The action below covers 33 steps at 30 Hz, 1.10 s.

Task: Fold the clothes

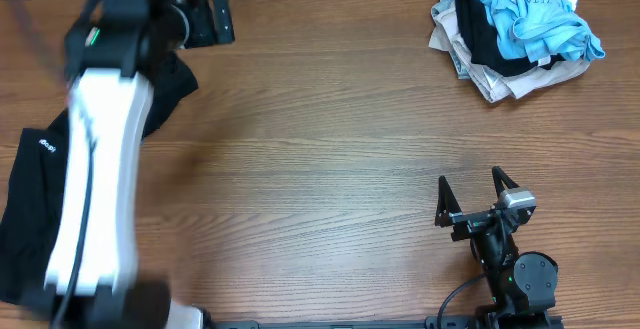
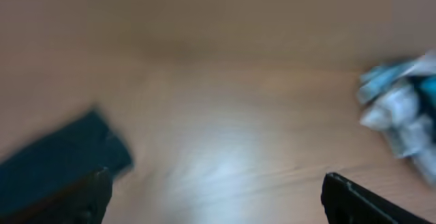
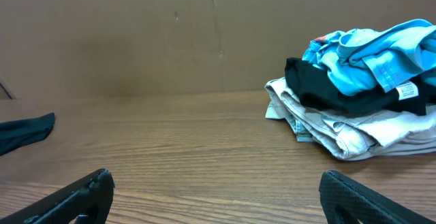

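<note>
A black garment lies at the table's left edge, partly hidden under my left arm; it also shows blurred in the left wrist view and at the left of the right wrist view. A pile of clothes in blue, black and beige sits at the far right corner; it also shows in the right wrist view and blurred in the left wrist view. My left gripper is open and empty at the far left, above the table. My right gripper is open and empty near the front.
The wooden table spreads between the garment and the pile. A brown cardboard wall stands behind the table. The right arm's base sits at the front edge.
</note>
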Tool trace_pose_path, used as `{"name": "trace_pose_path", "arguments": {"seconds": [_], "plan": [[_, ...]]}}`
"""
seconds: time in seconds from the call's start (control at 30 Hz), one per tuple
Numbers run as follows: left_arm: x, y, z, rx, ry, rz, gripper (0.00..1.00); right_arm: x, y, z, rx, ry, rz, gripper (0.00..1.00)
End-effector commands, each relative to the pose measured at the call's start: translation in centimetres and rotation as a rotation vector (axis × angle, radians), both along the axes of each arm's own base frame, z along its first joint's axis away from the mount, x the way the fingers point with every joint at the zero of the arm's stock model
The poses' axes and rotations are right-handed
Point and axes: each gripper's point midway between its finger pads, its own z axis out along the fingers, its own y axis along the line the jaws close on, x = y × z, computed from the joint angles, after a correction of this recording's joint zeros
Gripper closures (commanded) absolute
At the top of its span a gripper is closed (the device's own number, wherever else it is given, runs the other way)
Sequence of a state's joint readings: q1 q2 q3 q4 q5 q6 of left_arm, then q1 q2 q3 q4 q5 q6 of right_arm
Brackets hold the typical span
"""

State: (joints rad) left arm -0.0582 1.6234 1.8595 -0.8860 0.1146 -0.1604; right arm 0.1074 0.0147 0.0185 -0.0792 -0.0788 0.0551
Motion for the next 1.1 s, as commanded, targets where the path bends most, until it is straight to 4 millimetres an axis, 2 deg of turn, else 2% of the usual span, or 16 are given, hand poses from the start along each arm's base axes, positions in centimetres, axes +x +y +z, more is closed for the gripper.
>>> {"name": "trace_pose_path", "arguments": {"seconds": [0.0, 0.07, 0.2, 0.33, 0.5, 0.63, 0.77, 1.07], "plan": [[-4.6, -2.4, 2.2, -0.016, -0.136, -0.151, 0.0, 0.0, 0.2, -0.2, -0.002, -0.006, 0.008, 0.0], [-6.7, -2.3, 2.4, -0.009, -0.198, -0.16, 0.0, 0.0, 0.2, -0.2, -0.003, -0.006, 0.008, 0.0], [-11.7, -1.5, 1.1, 0.01, -0.291, -0.155, 0.0, 0.0, 0.2, -0.2, -0.002, -0.006, 0.008, 0.0], [-16.4, -0.9, -1.0, 0.035, -0.427, -0.149, 0.0, 0.0, 0.2, -0.2, -0.003, -0.006, 0.008, 0.0], [-20.3, -0.6, -4.5, 0.046, -0.597, -0.148, 0.0, 0.0, 0.2, -0.2, -0.002, -0.006, 0.008, 0.0], [-21.7, -0.2, -7.2, 0.055, -0.65, -0.126, 0.0, 0.0, 0.2, -0.2, -0.003, -0.006, 0.008, 0.0], [-22.2, 0.3, -10.3, 0.067, -0.65, -0.101, 0.0, 0.0, 0.2, -0.2, -0.003, -0.006, 0.008, 0.0], [-22.0, 0.4, -12.1, 0.069, -0.712, -0.092, 0.0, 0.0, 0.2, -0.2, -0.003, -0.006, 0.008, 0.0]]}}
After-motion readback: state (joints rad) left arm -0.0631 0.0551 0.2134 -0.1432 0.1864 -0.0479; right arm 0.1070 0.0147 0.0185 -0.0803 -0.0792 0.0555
